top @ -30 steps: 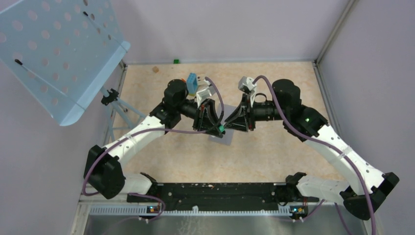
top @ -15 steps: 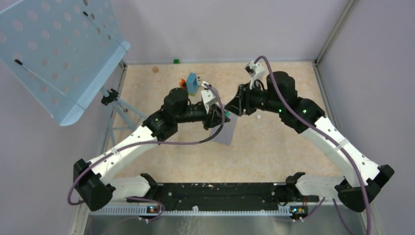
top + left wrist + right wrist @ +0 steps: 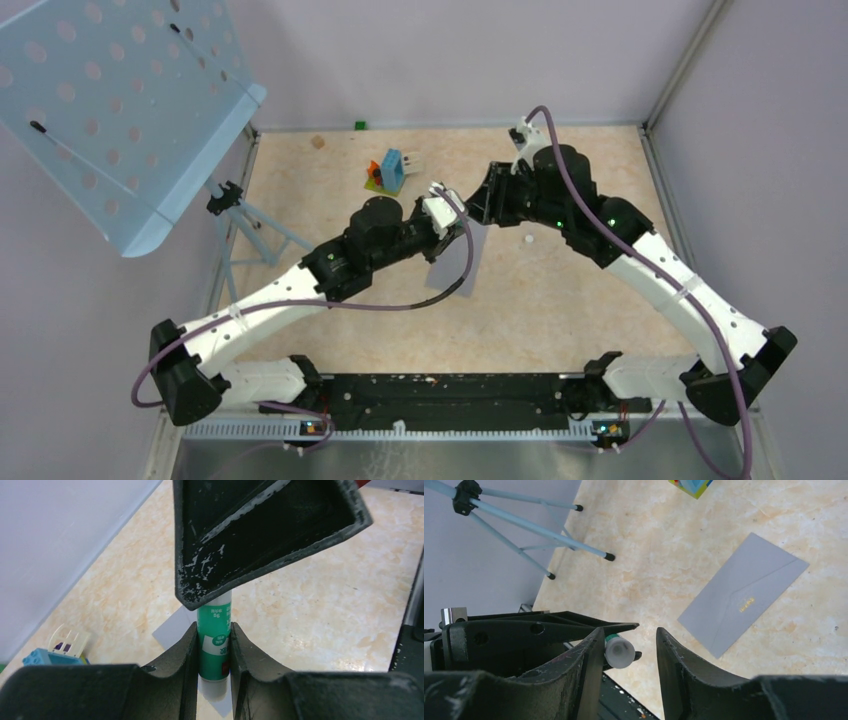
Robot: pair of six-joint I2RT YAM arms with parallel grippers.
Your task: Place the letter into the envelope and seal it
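We see the envelope (image 3: 744, 597) lying flat on the desk (image 3: 560, 300), seamed side up, just below the left tool (image 3: 212, 630). The letter is nowhere visible, so we judge it is already inside. The left tool is clamped on the glue stick (image 3: 215, 652), held high, probably to glue the flap. The right tool (image 3: 628, 635) faces the stick's end, fingers apart and empty. Beyond the left tool sit toy blocks (image 3: 388, 172). Lilac walls enclose the marbled desk.
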